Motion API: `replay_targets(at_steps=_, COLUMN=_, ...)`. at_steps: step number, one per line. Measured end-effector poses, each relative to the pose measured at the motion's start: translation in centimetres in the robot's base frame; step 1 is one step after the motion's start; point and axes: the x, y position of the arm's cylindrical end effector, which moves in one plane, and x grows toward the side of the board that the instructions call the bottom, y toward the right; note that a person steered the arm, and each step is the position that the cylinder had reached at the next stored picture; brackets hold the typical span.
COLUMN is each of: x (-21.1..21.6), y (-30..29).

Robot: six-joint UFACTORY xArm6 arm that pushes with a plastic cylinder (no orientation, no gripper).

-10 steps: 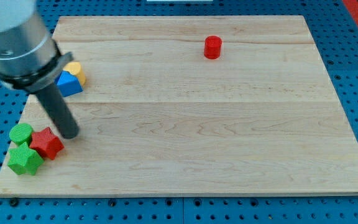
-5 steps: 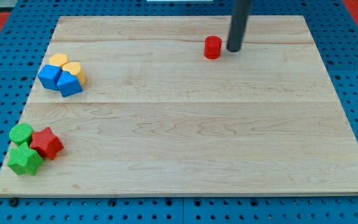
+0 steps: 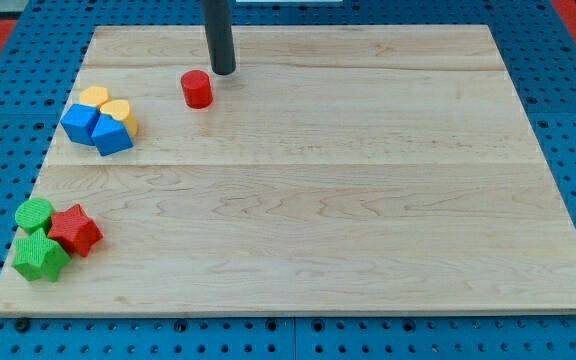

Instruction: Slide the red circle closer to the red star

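The red circle (image 3: 197, 89) stands on the wooden board (image 3: 318, 200) in the upper left part. My tip (image 3: 224, 71) rests just above and to the right of it, close beside it; I cannot tell if they touch. The red star (image 3: 74, 230) lies near the board's lower left corner, far below and left of the circle.
A green circle (image 3: 34, 214) and a green block (image 3: 39, 257) touch the red star on its left. Two blue blocks (image 3: 96, 128) and two yellow blocks (image 3: 108, 104) cluster at the left edge, left of the red circle.
The red circle has slid far left across the top of the board, with my tip following from its right side. The other blocks have not moved.
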Motion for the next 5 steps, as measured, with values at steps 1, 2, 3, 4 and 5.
replay_targets(at_steps=1, x=2.1, y=-2.4)
replay_targets(at_steps=2, x=5.7, y=-2.5)
replay_targets(at_steps=3, x=8.6, y=-2.5)
replay_targets(at_steps=4, x=12.0, y=-2.3)
replay_targets(at_steps=5, x=14.9, y=-1.4)
